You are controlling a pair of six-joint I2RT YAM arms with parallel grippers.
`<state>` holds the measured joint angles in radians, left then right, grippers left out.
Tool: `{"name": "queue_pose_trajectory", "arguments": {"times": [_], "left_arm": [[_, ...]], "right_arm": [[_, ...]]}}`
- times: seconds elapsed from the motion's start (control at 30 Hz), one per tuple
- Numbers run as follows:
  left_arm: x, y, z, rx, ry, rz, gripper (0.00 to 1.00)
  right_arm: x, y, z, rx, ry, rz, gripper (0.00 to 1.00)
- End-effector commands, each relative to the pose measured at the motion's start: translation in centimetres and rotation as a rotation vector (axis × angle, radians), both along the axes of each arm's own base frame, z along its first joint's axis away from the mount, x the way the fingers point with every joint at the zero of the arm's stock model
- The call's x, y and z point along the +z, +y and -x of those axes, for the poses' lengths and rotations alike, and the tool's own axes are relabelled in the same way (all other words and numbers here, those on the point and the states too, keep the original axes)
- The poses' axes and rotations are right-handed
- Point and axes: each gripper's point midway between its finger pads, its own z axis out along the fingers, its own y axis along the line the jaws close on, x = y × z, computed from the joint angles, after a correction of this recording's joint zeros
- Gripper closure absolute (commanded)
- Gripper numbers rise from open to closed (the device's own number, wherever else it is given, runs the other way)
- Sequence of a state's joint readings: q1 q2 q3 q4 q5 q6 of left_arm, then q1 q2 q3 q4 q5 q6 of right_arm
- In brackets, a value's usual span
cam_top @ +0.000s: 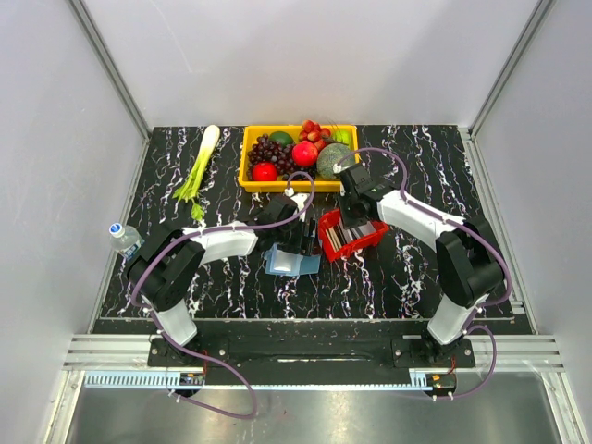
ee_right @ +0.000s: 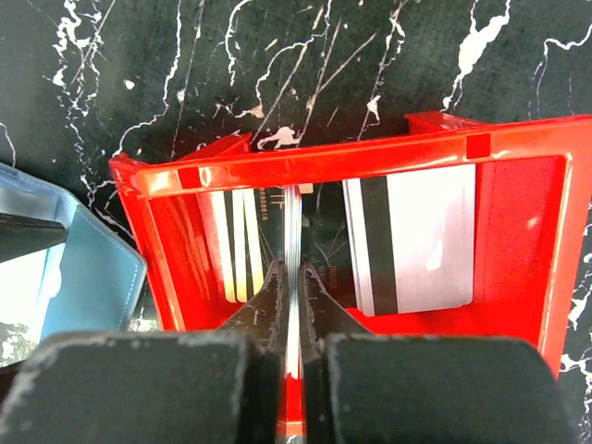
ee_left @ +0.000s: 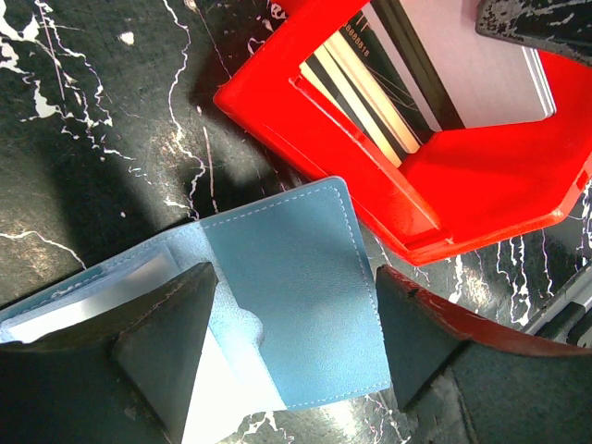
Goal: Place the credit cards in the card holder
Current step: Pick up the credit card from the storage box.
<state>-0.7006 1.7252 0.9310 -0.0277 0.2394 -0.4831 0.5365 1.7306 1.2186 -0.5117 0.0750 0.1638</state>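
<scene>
Black marbled counter [cam_top: 398, 287] between white walls [cam_top: 324, 55]. Along the back, a yellow bin [cam_top: 246, 176] of fruit and a green stalk [cam_top: 199, 171]; at the left edge, a water bottle [cam_top: 123, 238]. In the middle, a red tray [ee_right: 324, 165] just beside the card holder [ee_left: 296, 287]. Holder open flat, pale blue, with the left fingers [cam_top: 298, 239] spread wide over it. Right fingers [ee_right: 292, 287] down inside the tray, pressed together, pinching one credit card [ee_right: 292, 217] on edge. More credit cards [ee_right: 416, 240] lying fanned on both sides of it, with room around the fingers.
</scene>
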Motion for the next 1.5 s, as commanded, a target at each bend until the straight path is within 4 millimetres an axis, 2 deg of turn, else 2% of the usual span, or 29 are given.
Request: {"name": "queue_pose_trajectory", "arguments": {"times": [0.0,0.07,0.17,0.3,0.4,0.5,0.67,0.93,1.17,1.47], "left_arm": [[1.3,-0.9,-0.9,-0.010,-0.032,0.045,0.26],[1.3,-1.0,-0.9,-0.009,-0.029,0.047,0.25],[1.2,-1.0,-0.9,-0.010,-0.027,0.050,0.26],[1.3,-1.1,-0.9,-0.009,-0.028,0.052,0.26],[1.3,-1.1,-0.9,-0.011,-0.026,0.050,0.25],[1.3,-1.2,-0.9,-0.013,-0.026,0.050,0.26],[1.3,-1.1,-1.0,-0.011,-0.026,0.050,0.26],[1.3,-1.1,-1.0,-0.011,-0.027,0.048,0.26],[1.1,-0.8,-1.0,-0.005,-0.026,0.040,0.26],[1.2,-0.8,-1.0,-0.003,-0.028,0.042,0.26]], "right_arm": [[1.6,1.8,-0.2,0.039,-0.017,-0.084,0.98],[1.9,3.1,0.6,0.083,0.013,-0.150,1.00],[1.7,3.9,1.2,0.101,0.038,-0.197,0.99],[1.0,4.8,1.9,0.129,0.094,-0.232,0.89],[1.0,5.6,2.5,0.151,0.120,-0.273,0.86],[1.3,6.3,3.1,0.182,0.138,-0.308,0.76],[0.9,6.6,3.5,0.182,0.171,-0.324,0.71],[-1.2,5.9,3.3,0.160,0.208,-0.257,0.68],[1.0,6.4,2.9,0.187,0.141,-0.305,0.65],[0.5,7.6,4.1,0.215,0.216,-0.370,0.64]]}}
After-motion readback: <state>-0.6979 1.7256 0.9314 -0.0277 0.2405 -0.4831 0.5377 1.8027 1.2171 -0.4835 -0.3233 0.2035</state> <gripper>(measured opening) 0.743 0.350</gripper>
